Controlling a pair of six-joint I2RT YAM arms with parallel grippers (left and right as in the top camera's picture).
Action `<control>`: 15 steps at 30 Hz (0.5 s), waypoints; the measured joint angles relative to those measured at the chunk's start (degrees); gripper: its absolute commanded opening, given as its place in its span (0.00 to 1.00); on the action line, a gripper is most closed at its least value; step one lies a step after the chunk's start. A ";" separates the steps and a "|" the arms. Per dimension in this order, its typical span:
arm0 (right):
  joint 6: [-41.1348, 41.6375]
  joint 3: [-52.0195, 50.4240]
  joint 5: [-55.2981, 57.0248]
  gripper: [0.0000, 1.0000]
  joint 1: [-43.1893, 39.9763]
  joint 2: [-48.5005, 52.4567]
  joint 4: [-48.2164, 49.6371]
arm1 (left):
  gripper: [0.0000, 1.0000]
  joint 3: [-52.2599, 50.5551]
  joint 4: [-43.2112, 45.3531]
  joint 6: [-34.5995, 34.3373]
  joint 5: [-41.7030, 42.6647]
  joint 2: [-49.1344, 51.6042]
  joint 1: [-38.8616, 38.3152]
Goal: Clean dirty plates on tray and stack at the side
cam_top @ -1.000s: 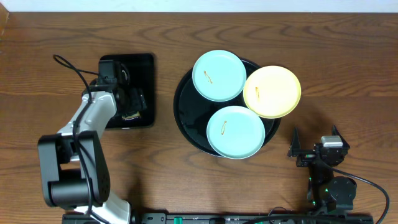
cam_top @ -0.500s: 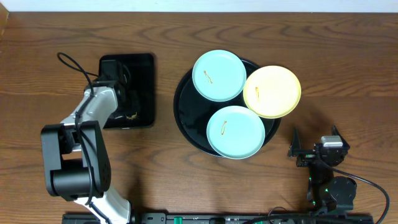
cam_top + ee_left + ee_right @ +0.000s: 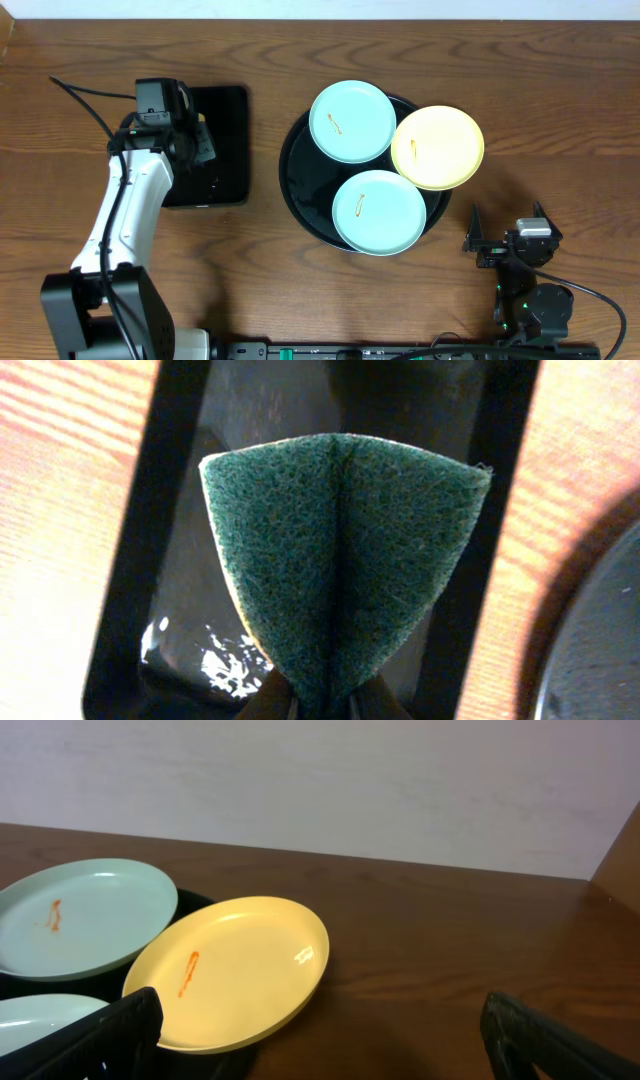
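I see a green scouring sponge [image 3: 340, 550] folded into a wedge, a yellow edge showing, over a small rectangular black tray [image 3: 225, 160] with wet glints on its floor. A wooden table top fills the background.

I see the sponge [image 3: 340, 560] in my left pincer [image 3: 320, 705], the small tray [image 3: 120, 610] beneath it, and three plates [image 3: 352, 120] on the round tray [image 3: 300, 190] off to its right.

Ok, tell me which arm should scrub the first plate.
Left. The left claw is shut on the green sponge over the rectangular tray, beside the round tray of plates. The right claw stands open and empty near the table's front edge.
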 measured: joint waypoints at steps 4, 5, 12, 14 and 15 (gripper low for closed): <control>0.00 0.00 0.00 0.99 0.00 0.00 0.00 | 0.17 -1.75 -0.02 0.00 0.00 2.08 0.00; 0.00 0.00 0.00 0.99 0.00 0.00 0.00 | 0.41 -2.12 -0.02 0.15 -0.02 2.80 0.00; 0.00 0.00 0.00 0.99 0.00 0.00 0.00 | 0.69 -3.08 3.63 0.00 0.22 6.64 -0.02; 0.00 0.00 0.00 0.99 0.00 0.00 0.00 | 0.72 -3.10 5.62 0.04 0.22 6.62 -0.02; 0.00 0.00 0.00 0.99 0.00 0.00 0.00 | 0.72 -3.10 6.49 0.00 0.20 6.62 -0.02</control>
